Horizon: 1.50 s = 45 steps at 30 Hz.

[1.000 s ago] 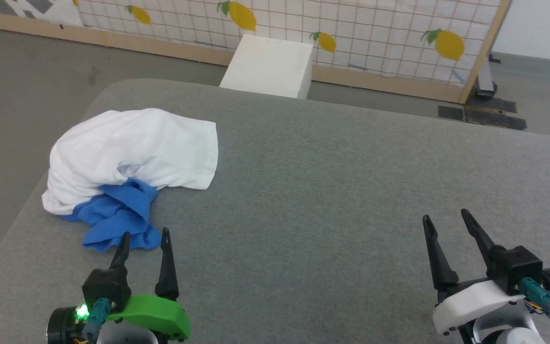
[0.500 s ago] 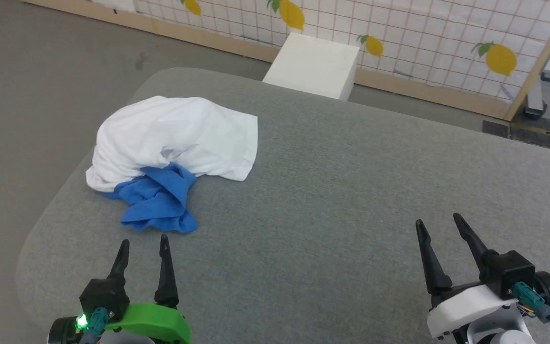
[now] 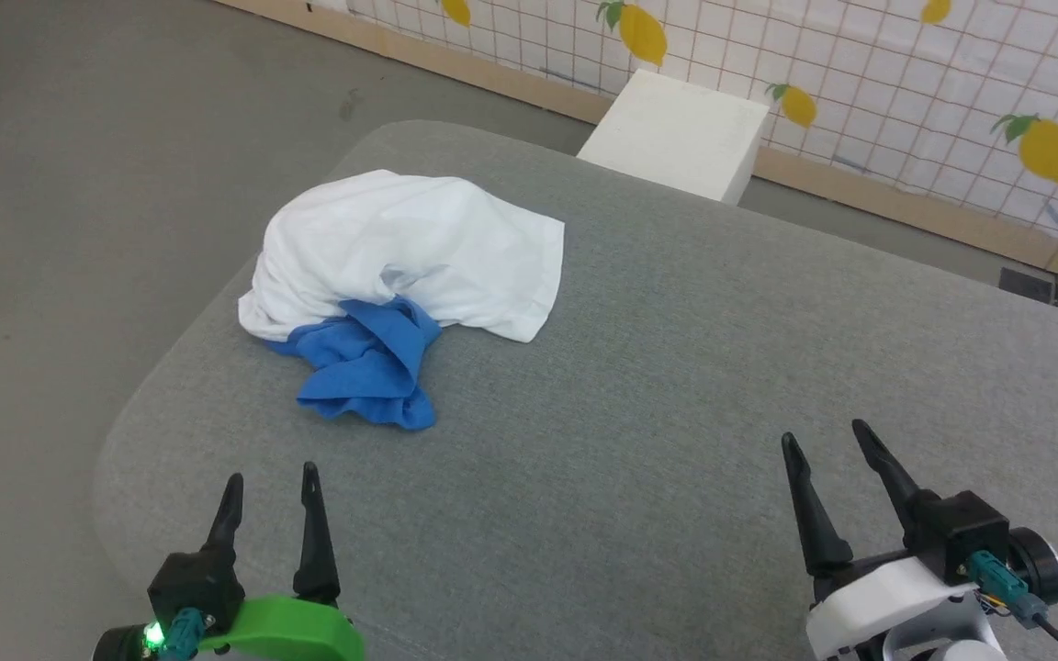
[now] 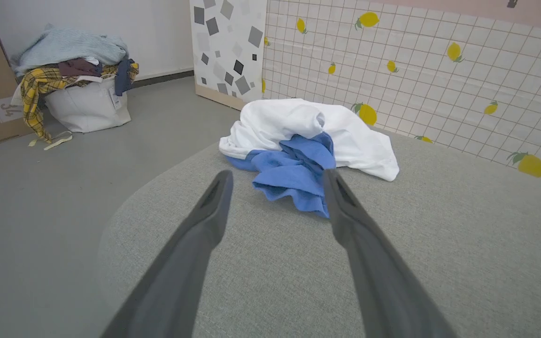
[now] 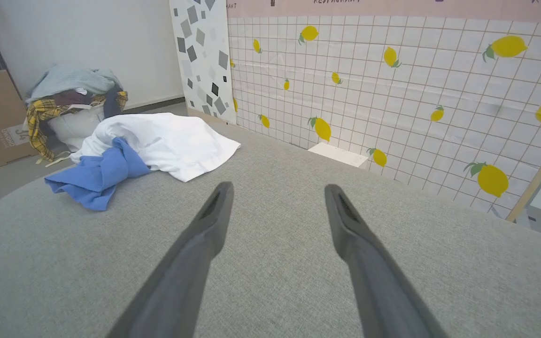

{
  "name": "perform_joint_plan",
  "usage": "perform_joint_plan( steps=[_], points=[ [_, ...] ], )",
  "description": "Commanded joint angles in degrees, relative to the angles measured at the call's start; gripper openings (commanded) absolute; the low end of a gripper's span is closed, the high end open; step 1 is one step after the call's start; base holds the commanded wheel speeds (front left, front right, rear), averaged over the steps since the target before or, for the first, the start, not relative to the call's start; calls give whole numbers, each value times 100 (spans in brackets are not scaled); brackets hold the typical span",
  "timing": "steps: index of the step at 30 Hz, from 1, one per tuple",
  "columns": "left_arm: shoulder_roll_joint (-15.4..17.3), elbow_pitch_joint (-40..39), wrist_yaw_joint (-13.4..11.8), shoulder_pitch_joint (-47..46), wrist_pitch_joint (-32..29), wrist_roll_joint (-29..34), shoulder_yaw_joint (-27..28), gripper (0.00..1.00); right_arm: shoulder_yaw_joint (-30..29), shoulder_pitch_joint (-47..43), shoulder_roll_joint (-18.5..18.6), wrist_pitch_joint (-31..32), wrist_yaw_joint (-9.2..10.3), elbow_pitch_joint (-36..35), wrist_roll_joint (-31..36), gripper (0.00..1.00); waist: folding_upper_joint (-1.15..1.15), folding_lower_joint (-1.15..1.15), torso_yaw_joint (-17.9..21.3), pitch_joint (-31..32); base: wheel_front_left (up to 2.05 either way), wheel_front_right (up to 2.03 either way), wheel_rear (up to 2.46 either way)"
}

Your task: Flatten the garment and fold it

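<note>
White shirt (image 3: 410,248) with blue sleeves, crumpled in 1 heap near the far left corner of grey table (image 3: 676,413), not yet flattened. Short of it, untouching: left gripper (image 3: 271,472) and right gripper (image 3: 822,431), spread wide, empty, seemingly poised to reach.

The garment (image 3: 410,248) on the table's (image 3: 676,413) far left, a box (image 3: 676,133) behind.

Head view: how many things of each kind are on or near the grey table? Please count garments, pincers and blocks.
Garment: 1, the crumpled white and blue garment lying on the table.
Pincers: 2, the left pincer and the right pincer, both open and empty.
Block: 1, the white block beyond the table's far edge.
Total: 4
</note>
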<state>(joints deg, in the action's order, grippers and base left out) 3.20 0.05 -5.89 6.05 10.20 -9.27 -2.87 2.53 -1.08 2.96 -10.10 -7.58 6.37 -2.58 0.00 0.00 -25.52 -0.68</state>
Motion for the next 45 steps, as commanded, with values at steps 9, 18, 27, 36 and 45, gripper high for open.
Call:
perform_joint_plan(
  steps=[9, 18, 27, 36, 45],
  points=[
    [-25, 57, -69, 156, 149, -143, -43, 100, 88, 60, -6, -158, 7, 117, -41, 100, 0, 0, -250, 66, 0, 0, 0],
    [-28, 84, -109, 182, 256, -225, -78, 100, 64, 83, -7, -265, 7, 171, -11, 100, 0, 0, -473, 54, 0, 0, 0],
    [-30, 75, -165, 259, 360, -320, -87, 100, 40, 137, -7, -370, 8, 217, -18, 100, 0, 0, -695, -11, 0, 0, 0],
    [-32, 65, -254, 297, 467, -428, -92, 100, 43, 181, -8, -477, 9, 273, 12, 100, 0, 0, -871, -46, 0, 0, 0],
    [-33, 49, -297, 293, 480, -472, -121, 100, 69, 191, -8, -490, 9, 283, 64, 100, 0, 0, -798, -52, 0, 0, 0]
  ],
)
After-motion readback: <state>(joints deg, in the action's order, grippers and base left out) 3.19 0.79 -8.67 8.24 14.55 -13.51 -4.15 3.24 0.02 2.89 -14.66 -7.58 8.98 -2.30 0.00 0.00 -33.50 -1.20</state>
